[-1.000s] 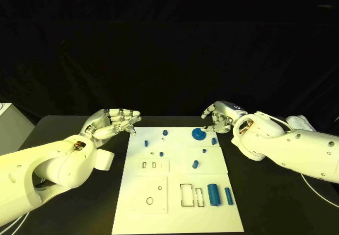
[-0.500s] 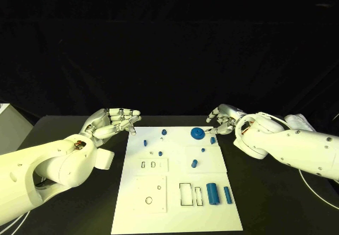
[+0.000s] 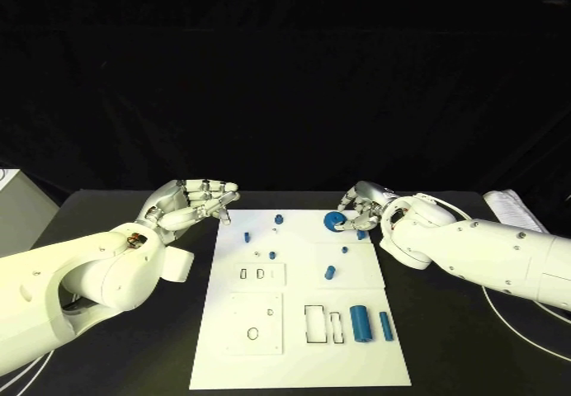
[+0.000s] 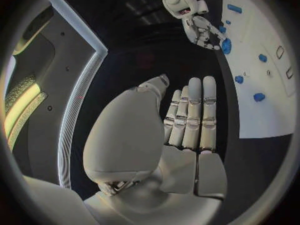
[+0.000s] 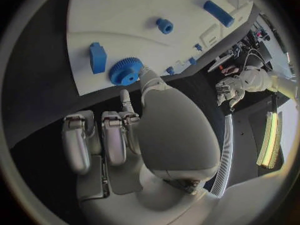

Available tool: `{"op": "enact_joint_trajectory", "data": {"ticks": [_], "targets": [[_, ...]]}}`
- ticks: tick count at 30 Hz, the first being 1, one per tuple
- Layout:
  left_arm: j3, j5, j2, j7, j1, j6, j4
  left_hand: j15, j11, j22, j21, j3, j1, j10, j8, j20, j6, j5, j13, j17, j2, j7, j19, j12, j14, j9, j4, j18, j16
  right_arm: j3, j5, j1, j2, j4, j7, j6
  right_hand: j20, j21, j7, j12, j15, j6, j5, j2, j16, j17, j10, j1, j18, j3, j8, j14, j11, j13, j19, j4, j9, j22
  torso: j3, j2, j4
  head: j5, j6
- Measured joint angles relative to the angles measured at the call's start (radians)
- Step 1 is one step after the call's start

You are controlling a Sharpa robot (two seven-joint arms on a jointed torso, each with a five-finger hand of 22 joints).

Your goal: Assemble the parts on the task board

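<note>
The white task board [image 3: 298,346] lies lengthwise in the middle of the black table. A blue gear [image 3: 334,220] [image 5: 125,71] sits at its far right corner. My right hand [image 3: 366,204] is bent over it, thumb and one finger at the gear's rim while the other fingers [image 5: 94,140] stay curled. A small blue block [image 5: 97,56] lies just beside the gear. My left hand [image 3: 191,203] hovers at the board's far left corner, fingers nearly straight, holding nothing. The left wrist view shows the right hand [image 4: 199,26] over the gear [image 4: 226,45].
Small blue pegs [image 3: 279,220] [image 3: 328,273] stand scattered over the far half of the board. A blue cylinder [image 3: 358,322] and a blue bar [image 3: 385,324] lie at the near right, beside rectangular slots [image 3: 317,324]. A white box [image 3: 10,206] sits at the table's left edge.
My right hand drew slightly away from the gear, then came back left onto its rim. The left hand has stayed where it was.
</note>
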Motion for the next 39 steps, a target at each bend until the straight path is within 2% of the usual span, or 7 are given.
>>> {"op": "enact_joint_trajectory", "data": {"ticks": [8,13,19,39], "targets": [[0.0,0.0,0.001,-0.001,0.0,0.002,0.0,0.0,0.0,0.0,0.0,0.0,0.0,0.0,0.0,0.0,0.0,0.0,0.0,0.0,0.0,0.0,0.0,0.0,0.0,0.0,0.0,0.0,0.0,0.0,-0.008,-0.005,0.026,-0.03,-0.006,-0.002,0.0,0.0,0.0,0.0,0.0,0.0,0.0,0.004,0.0,0.0,0.0,0.004,0.0,0.003,0.004,0.0,0.0,0.0,0.0,0.003,0.0,0.0,0.0002,0.0,0.001,0.003,-0.004],[0.0,0.0,0.0,-0.001,0.0,0.002,-0.001,0.0,0.0,0.0,0.0,0.0,0.0,0.0,0.0,0.0,0.0,0.0,0.0,0.0,0.0,0.0,0.0,0.0,0.0,0.0,0.0,0.0,0.0,0.0,-0.012,-0.006,0.032,-0.038,-0.009,-0.003,0.0,0.0,0.0,0.0,0.0,0.0,0.004,0.009,0.0,0.0,0.0,0.009,0.0,0.009,0.004,0.0,0.0,0.0,0.0,0.003,0.001,0.0,0.0007,0.0,-0.0008,0.006,-0.005],[0.0,0.0,0.0,-0.002,0.0,0.003,-0.001,0.002,0.0,0.001,0.002,0.001,0.0,0.0,0.0,0.0,0.0,0.0,0.0,0.0,0.0,0.0,0.0,0.0,-0.002,0.0,-0.001,0.0,0.002,-0.001,-0.015,-0.01,0.042,-0.044,-0.01,-0.003,0.0,0.0,0.0,0.0,0.0,0.0,0.004,0.028,0.0,0.0,0.0,0.028,0.0,0.042,0.011,0.0,0.0,0.0,0.0,-0.003,0.001,0.0,0.0008,-0.001,-0.0025,0.01,-0.008],[0.0,-0.001,-0.003,-0.006,0.0,0.003,0.0,0.004,0.0,0.003,0.005,0.007,0.0,0.0,0.0,0.0,0.0,0.0,0.0,0.0,0.0,0.0,0.0,0.0,-0.004,0.001,-0.001,0.0,0.004,-0.003,-0.036,-0.014,0.049,-0.056,-0.026,0.003,0.0,0.0,0.0,0.0,0.0,0.0,0.004,0.032,0.0,0.0,0.0,0.031,0.0,0.073,0.011,0.0,0.0,0.0,0.0,-0.004,-0.004,0.0,0.0012,-0.001,-0.0025,0.011,-0.012]]}}
